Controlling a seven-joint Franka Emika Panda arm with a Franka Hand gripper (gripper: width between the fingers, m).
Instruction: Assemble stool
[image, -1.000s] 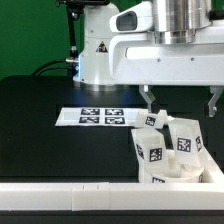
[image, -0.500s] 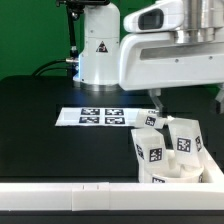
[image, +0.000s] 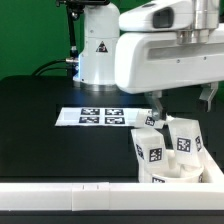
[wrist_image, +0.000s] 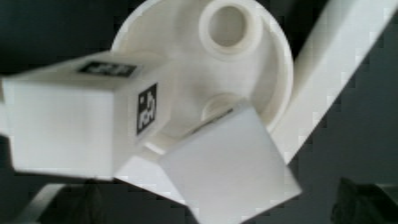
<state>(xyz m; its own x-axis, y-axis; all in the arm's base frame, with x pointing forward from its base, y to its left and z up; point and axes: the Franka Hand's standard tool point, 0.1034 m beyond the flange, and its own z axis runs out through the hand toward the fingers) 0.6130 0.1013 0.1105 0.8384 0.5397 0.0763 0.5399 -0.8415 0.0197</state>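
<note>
The white stool parts lie bunched at the front of the exterior view's right. Two blocky legs with black-and-white tags lean on the round seat. My gripper hangs just above them, jaws wide apart and holding nothing. In the wrist view the seat, with its round hole, lies behind a tagged leg and a second, plain-faced leg. My gripper straddles them, with only the dark fingertips showing at the corners.
The marker board lies on the black table to the exterior view's left of the parts. A long white edge bar runs along the front. The arm's white base stands at the back.
The arm's wrist housing has turned well round in place above the parts. The stool parts have not moved.
</note>
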